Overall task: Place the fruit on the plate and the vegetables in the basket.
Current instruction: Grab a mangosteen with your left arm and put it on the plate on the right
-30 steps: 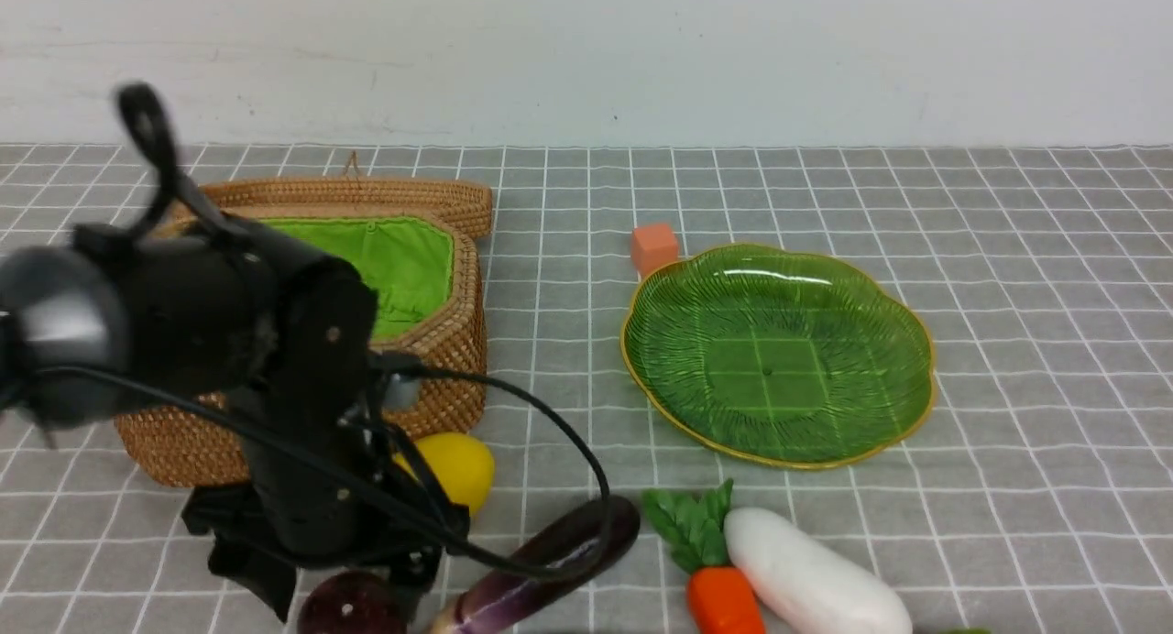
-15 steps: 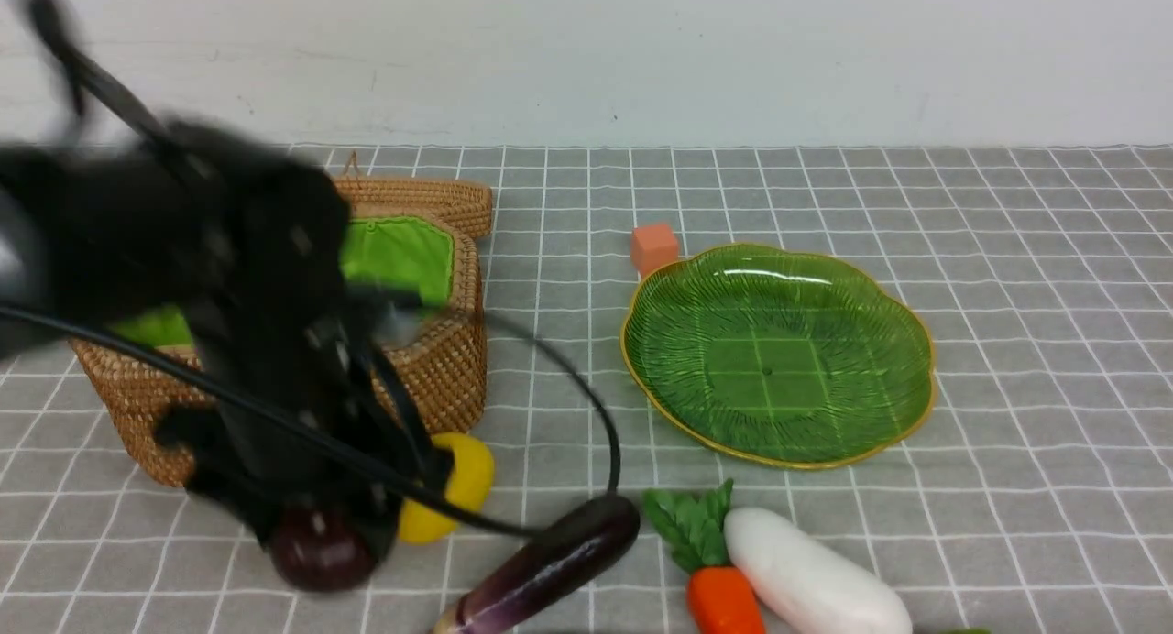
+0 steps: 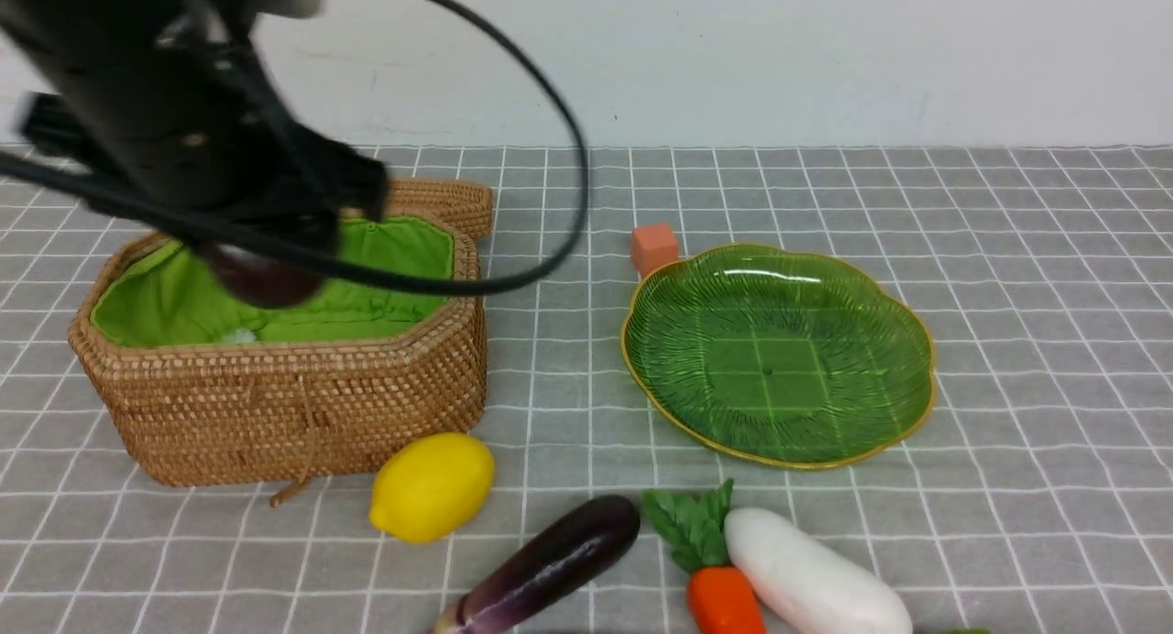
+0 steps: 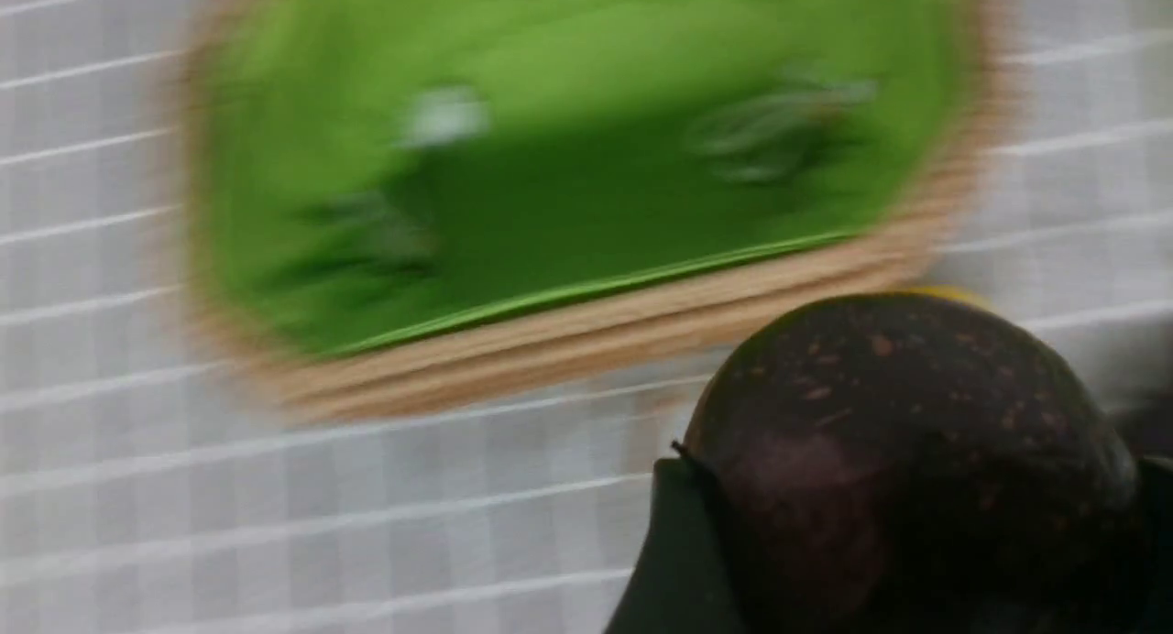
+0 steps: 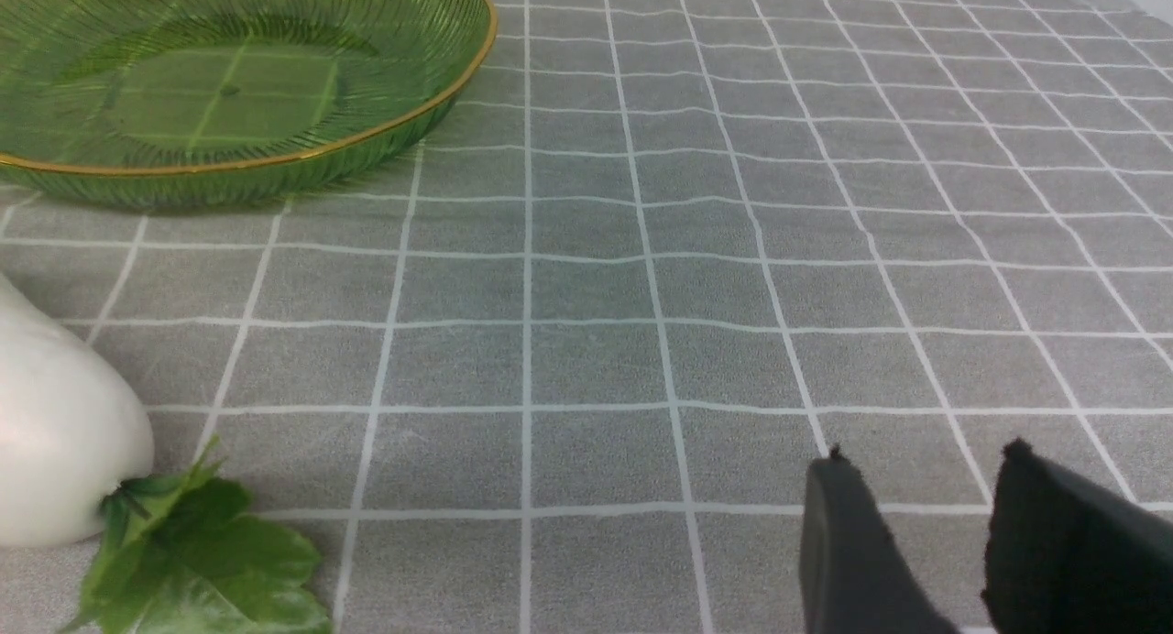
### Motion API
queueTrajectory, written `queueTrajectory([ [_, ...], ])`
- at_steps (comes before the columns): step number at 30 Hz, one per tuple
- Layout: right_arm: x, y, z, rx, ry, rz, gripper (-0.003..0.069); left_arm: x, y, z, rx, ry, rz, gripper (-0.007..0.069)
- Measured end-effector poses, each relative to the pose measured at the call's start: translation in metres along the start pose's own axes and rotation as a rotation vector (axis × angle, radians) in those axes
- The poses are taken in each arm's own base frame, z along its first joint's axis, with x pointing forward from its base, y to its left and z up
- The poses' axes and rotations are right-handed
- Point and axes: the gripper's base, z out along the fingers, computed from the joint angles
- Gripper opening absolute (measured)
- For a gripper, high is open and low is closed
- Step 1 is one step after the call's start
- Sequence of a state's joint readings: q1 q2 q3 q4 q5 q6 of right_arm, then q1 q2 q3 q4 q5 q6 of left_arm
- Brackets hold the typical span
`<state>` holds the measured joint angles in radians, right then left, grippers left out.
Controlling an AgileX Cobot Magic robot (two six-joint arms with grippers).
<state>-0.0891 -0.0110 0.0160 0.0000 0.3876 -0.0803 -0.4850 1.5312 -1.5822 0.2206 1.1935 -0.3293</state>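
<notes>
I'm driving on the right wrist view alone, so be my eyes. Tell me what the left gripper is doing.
Observer: The left gripper has its jaws closed around the dark maroon fruit.
Operator: Now give me the lemon's place.
Observer: The lemon lies outside the basket, in front of it, near its right end.
Operator: My picture cuts off the plate. Report anything lying on it.
Observer: Nothing is on the plate; the front view shows it whole.
</notes>
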Motion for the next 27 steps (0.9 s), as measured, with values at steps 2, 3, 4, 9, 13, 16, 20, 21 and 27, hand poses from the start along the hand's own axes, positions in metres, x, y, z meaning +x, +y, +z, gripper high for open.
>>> queueTrajectory([
  [2, 0.000, 0.000, 0.000, 0.000, 0.000, 0.000, 0.0240, -0.006, -0.009, 0.007, 0.061, 0.003, 0.017, 0.0535],
  [3, 0.000, 0.000, 0.000, 0.000, 0.000, 0.000, 0.0240, -0.013, -0.016, 0.014, 0.109, 0.008, 0.027, 0.0535],
  [4, 0.000, 0.000, 0.000, 0.000, 0.000, 0.000, 0.0240, -0.025, -0.032, 0.029, 0.185, 0.023, 0.042, 0.0535],
  [9, 0.000, 0.000, 0.000, 0.000, 0.000, 0.000, 0.0240, -0.053, -0.068, 0.066, 0.263, 0.019, 0.114, 0.0535],
  [13, 0.000, 0.000, 0.000, 0.000, 0.000, 0.000, 0.0240, -0.070, -0.132, 0.113, 0.315, -0.019, 0.179, 0.0535],
  [16, 0.000, 0.000, 0.000, 0.000, 0.000, 0.000, 0.0240, -0.067, -0.166, 0.146, 0.312, -0.036, 0.169, 0.0535],
  [20, 0.000, 0.000, 0.000, 0.000, 0.000, 0.000, 0.0240, -0.057, -0.192, 0.190, 0.265, -0.063, 0.151, 0.0535],
  [21, 0.000, 0.000, 0.000, 0.000, 0.000, 0.000, 0.0240, -0.053, -0.196, 0.203, 0.249, -0.060, 0.130, 0.0535],
  [27, 0.000, 0.000, 0.000, 0.000, 0.000, 0.000, 0.0240, -0.047, -0.200, 0.222, 0.238, -0.040, 0.055, 0.0555],
])
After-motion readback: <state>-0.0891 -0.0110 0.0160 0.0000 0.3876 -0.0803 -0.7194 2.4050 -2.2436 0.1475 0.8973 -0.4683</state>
